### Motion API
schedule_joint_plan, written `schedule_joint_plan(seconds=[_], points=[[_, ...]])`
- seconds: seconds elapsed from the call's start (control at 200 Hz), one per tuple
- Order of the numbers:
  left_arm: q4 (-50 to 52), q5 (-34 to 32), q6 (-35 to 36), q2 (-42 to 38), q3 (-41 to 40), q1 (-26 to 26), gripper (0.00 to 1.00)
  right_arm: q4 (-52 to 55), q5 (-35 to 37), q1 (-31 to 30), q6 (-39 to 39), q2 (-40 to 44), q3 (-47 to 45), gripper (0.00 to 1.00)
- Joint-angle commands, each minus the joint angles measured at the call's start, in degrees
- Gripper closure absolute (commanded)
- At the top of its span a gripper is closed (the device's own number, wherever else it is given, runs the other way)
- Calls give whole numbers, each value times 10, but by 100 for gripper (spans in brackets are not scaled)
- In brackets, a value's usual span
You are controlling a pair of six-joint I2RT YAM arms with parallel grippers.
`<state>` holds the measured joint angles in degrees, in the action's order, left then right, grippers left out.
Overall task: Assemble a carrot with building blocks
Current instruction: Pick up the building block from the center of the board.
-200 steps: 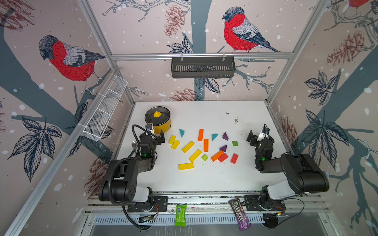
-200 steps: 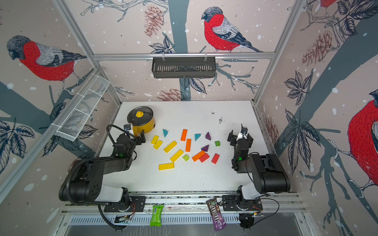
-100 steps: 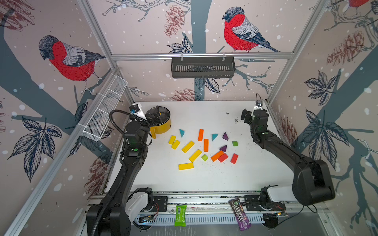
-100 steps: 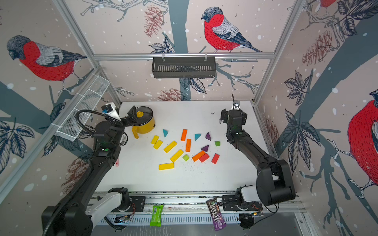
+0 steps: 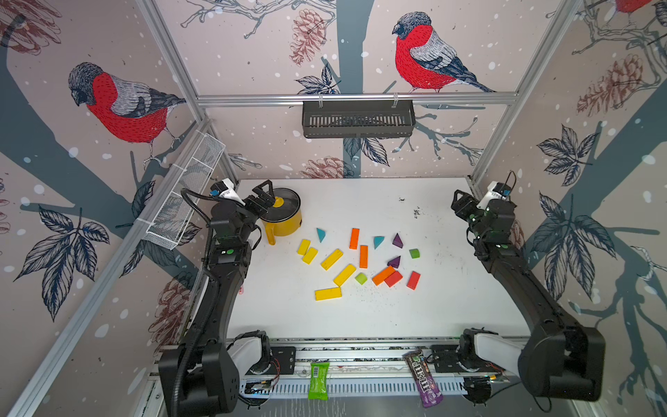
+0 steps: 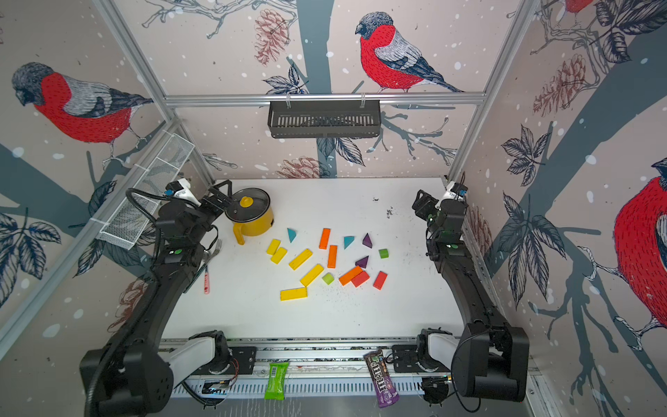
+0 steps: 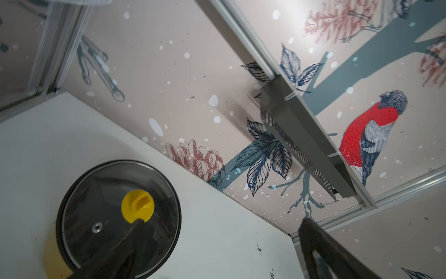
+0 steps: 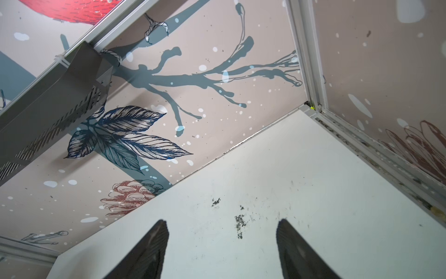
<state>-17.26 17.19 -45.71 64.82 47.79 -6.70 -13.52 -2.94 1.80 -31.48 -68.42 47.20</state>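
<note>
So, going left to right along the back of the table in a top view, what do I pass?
Yellow pot, left teal triangle, far orange bar, right teal triangle, far purple triangle, far green cube.

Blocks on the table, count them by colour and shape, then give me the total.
Yellow bars: 5
Orange bars: 3
Red bars: 2
Teal triangles: 2
Purple triangles: 2
Green cubes: 2
Total: 16
</note>
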Motion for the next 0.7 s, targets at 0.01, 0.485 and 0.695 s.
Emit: schedule_joint_plan(seconds=[0.01, 0.485, 0.695], points=[[-43, 71, -39, 14, 10, -1, 2, 79, 24, -38, 59, -22, 19, 27], [70, 43, 86, 36, 90, 157, 13, 252, 33, -229, 205, -269, 160, 22], [90, 26, 125, 27, 52, 190, 15, 290, 40, -244, 219, -329, 185, 18]])
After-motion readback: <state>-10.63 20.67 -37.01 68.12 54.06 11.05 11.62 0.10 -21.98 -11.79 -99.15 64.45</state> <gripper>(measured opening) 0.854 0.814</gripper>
